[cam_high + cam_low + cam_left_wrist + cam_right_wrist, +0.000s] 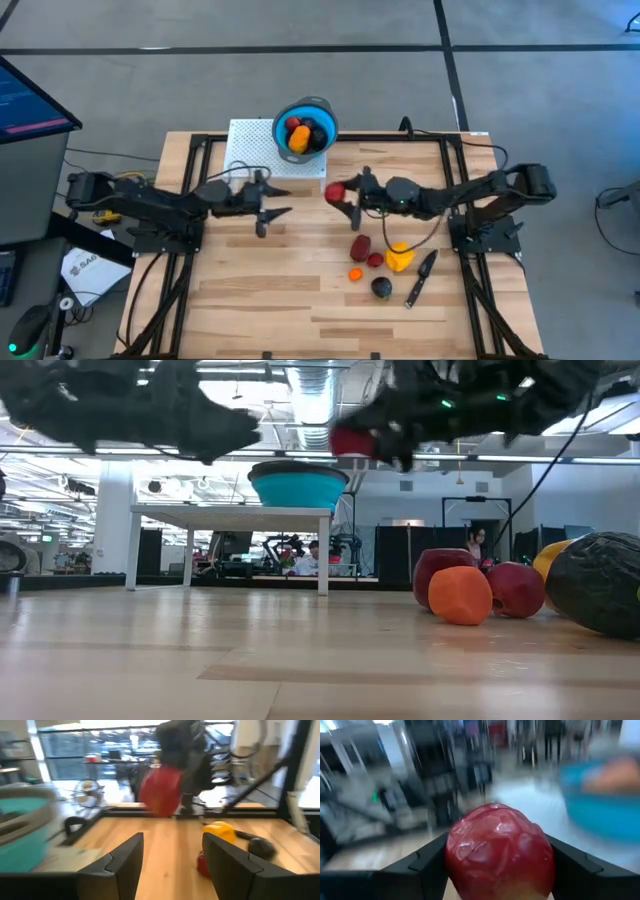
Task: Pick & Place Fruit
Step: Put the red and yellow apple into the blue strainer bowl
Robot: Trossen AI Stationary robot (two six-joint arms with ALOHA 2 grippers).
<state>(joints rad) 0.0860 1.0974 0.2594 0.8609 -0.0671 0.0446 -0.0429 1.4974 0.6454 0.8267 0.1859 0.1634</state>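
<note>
Upper centre of the high view: blue bowl [305, 124] at the table's far edge, partly on a white perforated board [250, 148], holding an orange piece [298, 140], a red piece [293, 125] and dark pieces [318, 133]; exact count inside cannot be told. Centre of the frame, just right of the bowl and below it: right gripper [343, 193] pinching a red fruit [335, 191] between its two fingers, held above the table; in the right wrist view that fruit [499, 855] fills the middle between both dark fingers [422, 862], rounded, no clear long axis. Centre-left: left gripper [268, 200], fingers spread with nothing between them, pointing toward the right arm. Lower right of the wooden table [250, 290]: loose fruit cluster, namely a dark red piece [360, 246], a small red piece [375, 260], a small orange piece [354, 273], a yellow piece [399, 258] and a dark round piece [381, 288]. Beside them, a black-handled knife [420, 278] lying diagonally, handle toward the upper right. Low view: cluster at right, the dark piece [600, 582] cut off by the frame edge, the yellow one mostly hidden behind it. Both wrist views are blurred in their backgrounds.
</note>
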